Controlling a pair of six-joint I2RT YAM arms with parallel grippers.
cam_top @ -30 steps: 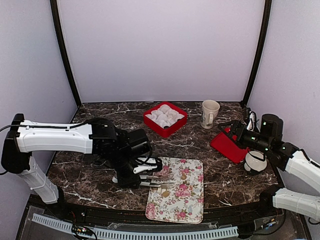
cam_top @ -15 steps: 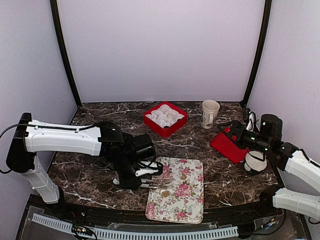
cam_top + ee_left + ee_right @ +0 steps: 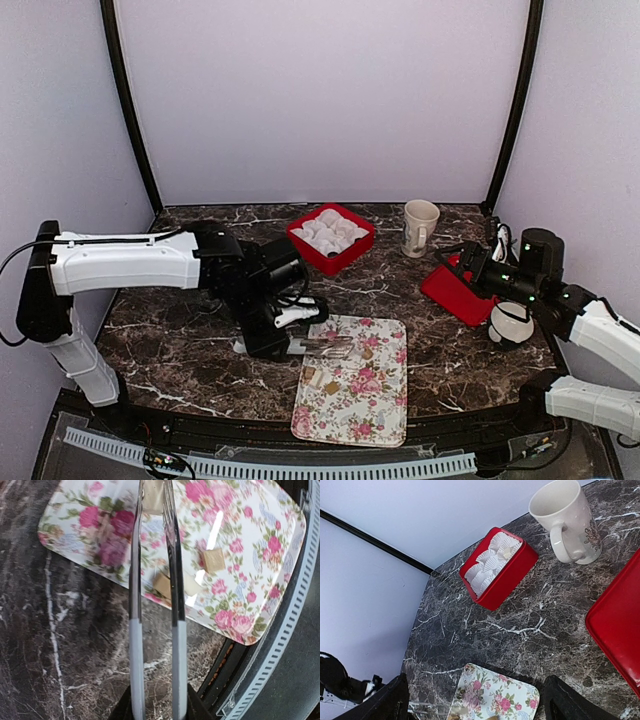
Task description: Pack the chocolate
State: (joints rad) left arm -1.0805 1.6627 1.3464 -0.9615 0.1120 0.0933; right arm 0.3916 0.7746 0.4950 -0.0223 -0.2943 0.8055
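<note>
My left gripper (image 3: 272, 340) (image 3: 157, 710) is shut on the white handles of long metal tongs (image 3: 175, 570) that reach over the floral tray (image 3: 385, 405) (image 3: 260, 555). A cream chocolate piece (image 3: 152, 497) sits between the tong tips at the top edge of the left wrist view. Tan and cream chocolate squares (image 3: 214, 560) (image 3: 161, 583) (image 3: 311, 374) lie on the tray. The red box (image 3: 331, 237) (image 3: 498, 567) of white paper cups stands at the back. My right gripper (image 3: 470, 262) (image 3: 475, 700) hangs open above the table, with nothing between its fingers.
A cream mug (image 3: 420, 227) (image 3: 568, 522) stands right of the red box. A red lid (image 3: 455, 292) (image 3: 617, 625) lies under my right arm, with a white and black round object (image 3: 511, 324) beside it. The table's front edge runs just below the tray.
My left arm has shifted back and slightly right, carrying the tongs from the tray's left edge further over the tray. The tong blades have drawn closer together. The right arm has not moved.
</note>
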